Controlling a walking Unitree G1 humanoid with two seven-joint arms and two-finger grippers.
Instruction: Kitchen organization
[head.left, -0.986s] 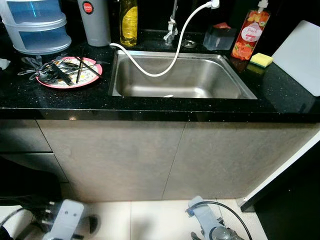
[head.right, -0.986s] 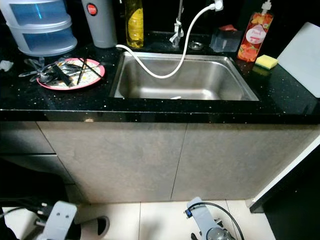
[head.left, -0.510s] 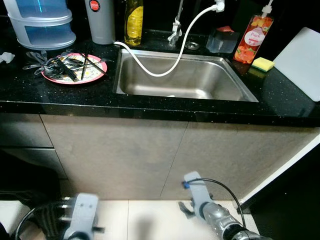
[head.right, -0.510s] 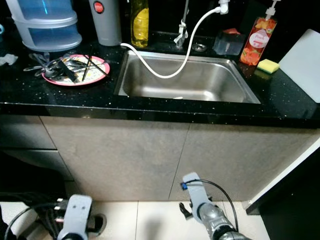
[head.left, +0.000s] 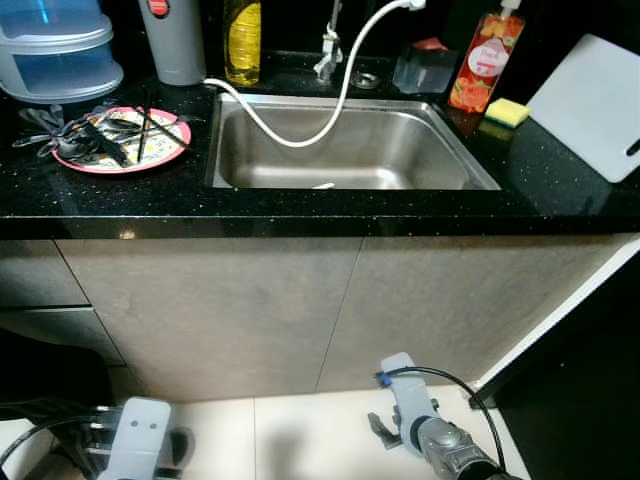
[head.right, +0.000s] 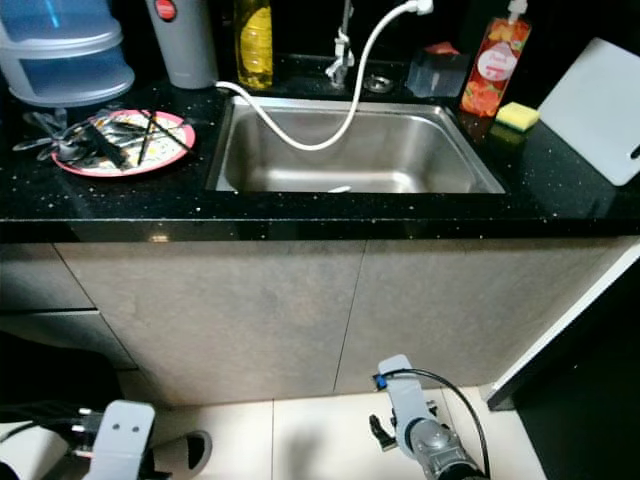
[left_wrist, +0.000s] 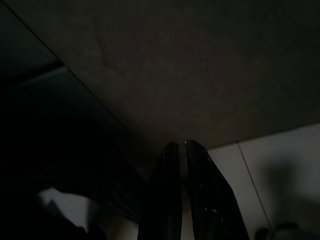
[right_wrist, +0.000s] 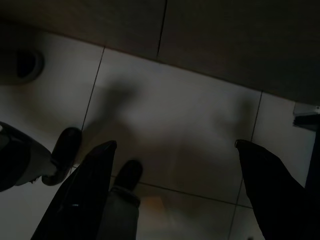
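Observation:
A black counter (head.left: 560, 190) holds a steel sink (head.left: 345, 150) with a white hose (head.left: 330, 110) looping into it. At the far left a pink plate (head.left: 112, 142) carries several dark utensils (head.left: 85, 135). Both arms hang low by the floor: the left wrist (head.left: 135, 440) and the right wrist (head.left: 420, 425) sit below the cabinet doors. In the left wrist view my left gripper (left_wrist: 180, 145) is shut, its tips together. In the right wrist view my right gripper (right_wrist: 175, 145) is open over the floor tiles, with nothing between its fingers.
Stacked clear blue containers (head.left: 55, 50), a grey canister (head.left: 172, 40), a yellow bottle (head.left: 242, 40), a red soap bottle (head.left: 485, 65), a yellow sponge (head.left: 507, 112) and a white cutting board (head.left: 590, 105) line the counter's back. Grey cabinet doors (head.left: 300, 300) stand below.
The camera has shifted, so the counter sits slightly more to the left in the picture. Both wrists hang at about the same height as half a second ago.

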